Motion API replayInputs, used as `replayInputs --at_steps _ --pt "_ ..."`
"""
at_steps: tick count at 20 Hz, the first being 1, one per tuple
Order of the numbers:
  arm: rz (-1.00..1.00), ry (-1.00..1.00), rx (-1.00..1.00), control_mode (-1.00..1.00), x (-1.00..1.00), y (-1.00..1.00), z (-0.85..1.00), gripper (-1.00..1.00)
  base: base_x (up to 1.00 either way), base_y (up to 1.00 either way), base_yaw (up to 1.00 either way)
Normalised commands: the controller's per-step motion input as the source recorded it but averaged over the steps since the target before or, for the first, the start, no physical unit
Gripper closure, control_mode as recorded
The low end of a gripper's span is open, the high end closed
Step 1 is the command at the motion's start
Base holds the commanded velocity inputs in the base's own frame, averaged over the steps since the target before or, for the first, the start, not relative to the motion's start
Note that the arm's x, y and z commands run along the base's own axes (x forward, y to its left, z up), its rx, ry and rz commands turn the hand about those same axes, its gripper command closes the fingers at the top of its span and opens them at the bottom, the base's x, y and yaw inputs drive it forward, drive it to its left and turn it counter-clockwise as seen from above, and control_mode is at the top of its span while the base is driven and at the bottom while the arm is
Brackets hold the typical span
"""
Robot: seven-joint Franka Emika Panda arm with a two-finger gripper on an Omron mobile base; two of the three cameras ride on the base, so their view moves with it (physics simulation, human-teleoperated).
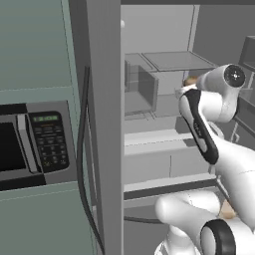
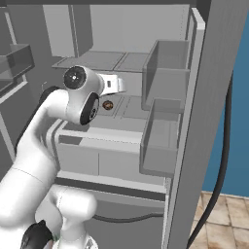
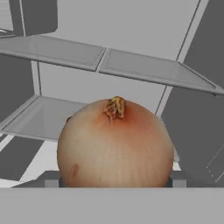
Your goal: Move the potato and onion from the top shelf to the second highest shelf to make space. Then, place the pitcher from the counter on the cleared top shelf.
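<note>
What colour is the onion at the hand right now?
Orange-tan with a yellowish dried tip, the onion shows best in the hand view.

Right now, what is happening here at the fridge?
The white arm reaches into the open fridge. In the hand view the onion sits right at the gripper, between its dark finger tips, below the top shelf. The potato lies on the shelf lower down, just past the arm.

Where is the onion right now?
The onion sits low and centre in the hand view, between the end effector's fingertips inside the fridge, below the top shelf.
</note>
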Motion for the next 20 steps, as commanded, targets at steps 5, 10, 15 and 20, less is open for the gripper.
replayInputs --at_steps 5,10,15,20 --pt "0.00 0.04 0.00 -1.00 -0.36 0.00 -0.89 1.00 0.00 0.00 0.00" --pt "0.00 0.07 0.00 -1.00 0.03 0.00 -0.68 1.00 0.00 0.00 0.00" --pt "0.00 0.03 0.00 -1.00 0.31 0.00 -0.49 1.00 0.00 0.00 0.00" --pt "0.00 0.06 0.04 -1.00 0.52 -0.04 -0.03 1.00 0.00 0.00 0.00"
